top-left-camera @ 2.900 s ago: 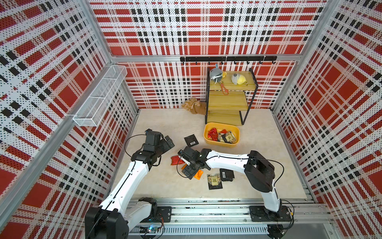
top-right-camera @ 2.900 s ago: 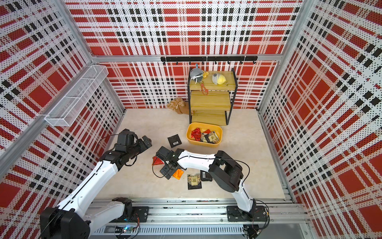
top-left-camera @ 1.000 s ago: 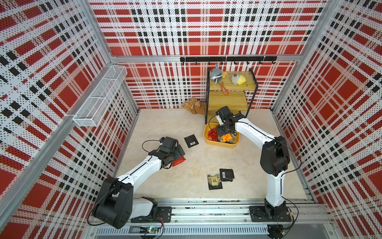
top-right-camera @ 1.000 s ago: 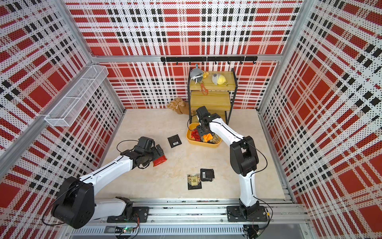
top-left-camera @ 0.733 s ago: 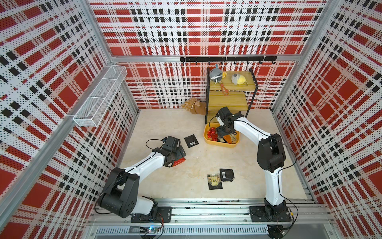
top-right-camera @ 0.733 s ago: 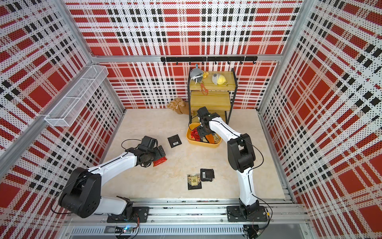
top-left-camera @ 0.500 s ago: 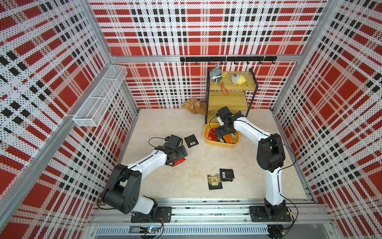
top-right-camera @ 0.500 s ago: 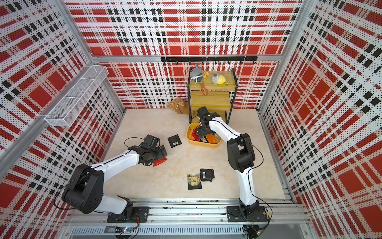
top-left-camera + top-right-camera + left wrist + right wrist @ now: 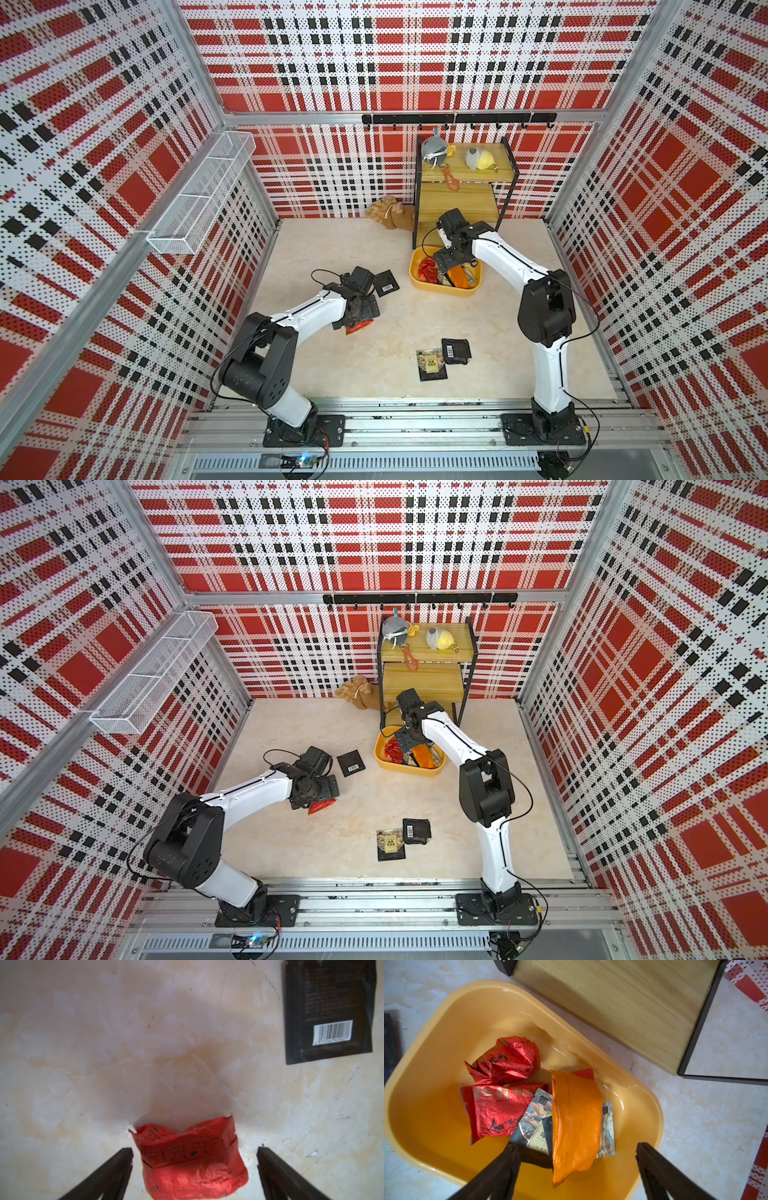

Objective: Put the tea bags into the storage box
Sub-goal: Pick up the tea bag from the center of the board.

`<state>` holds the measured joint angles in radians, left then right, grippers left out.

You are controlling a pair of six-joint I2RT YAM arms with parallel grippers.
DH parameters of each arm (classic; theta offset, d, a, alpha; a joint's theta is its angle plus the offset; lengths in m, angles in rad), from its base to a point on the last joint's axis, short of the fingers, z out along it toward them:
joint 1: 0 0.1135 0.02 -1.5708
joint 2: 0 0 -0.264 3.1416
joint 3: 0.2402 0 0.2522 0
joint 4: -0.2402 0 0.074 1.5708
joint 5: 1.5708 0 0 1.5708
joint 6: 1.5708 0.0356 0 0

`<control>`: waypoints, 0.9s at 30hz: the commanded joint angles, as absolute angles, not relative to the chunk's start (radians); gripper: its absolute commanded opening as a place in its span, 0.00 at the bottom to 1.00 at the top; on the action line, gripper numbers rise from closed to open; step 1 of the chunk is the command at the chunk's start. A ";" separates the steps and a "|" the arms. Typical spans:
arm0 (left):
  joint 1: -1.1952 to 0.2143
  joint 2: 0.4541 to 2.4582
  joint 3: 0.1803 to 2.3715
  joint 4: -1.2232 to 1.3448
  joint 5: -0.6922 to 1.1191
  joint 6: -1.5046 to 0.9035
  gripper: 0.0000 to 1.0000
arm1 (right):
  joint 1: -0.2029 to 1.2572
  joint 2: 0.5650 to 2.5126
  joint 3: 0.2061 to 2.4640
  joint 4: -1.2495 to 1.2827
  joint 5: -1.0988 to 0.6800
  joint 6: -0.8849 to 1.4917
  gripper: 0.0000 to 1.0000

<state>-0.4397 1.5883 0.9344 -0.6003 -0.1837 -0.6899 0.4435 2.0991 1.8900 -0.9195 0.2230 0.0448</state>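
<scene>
While my right jaws hang open above the box, orange bag lying inside, my left jaws stand open astride the red bag on the worktop, left of the box. Next: close, lift, carry right. Changed within the last second: right jaws opened, left arm advanced.

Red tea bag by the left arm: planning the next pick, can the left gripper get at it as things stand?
Probably yes: the left gripper is open with the red tea bag lying between its jaws on the table, nothing on top of it.
</scene>
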 commanded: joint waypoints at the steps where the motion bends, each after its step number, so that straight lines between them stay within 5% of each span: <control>1: -0.449 1.619 0.962 -0.634 -0.195 -0.669 0.99 | 0.432 2.044 1.914 -0.933 0.241 0.036 0.94; 15: -0.484 1.681 0.982 -0.655 -0.214 -0.663 0.99 | 0.429 2.033 1.912 -0.943 0.245 0.033 0.94; 27: -0.485 1.666 0.995 -0.645 -0.206 -0.660 0.75 | 0.429 2.017 1.908 -0.952 0.252 0.035 0.93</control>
<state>-0.4797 1.6794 0.9718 -0.6403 -0.1989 -0.6704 0.4355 2.0640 1.8900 -0.9360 0.2447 0.0380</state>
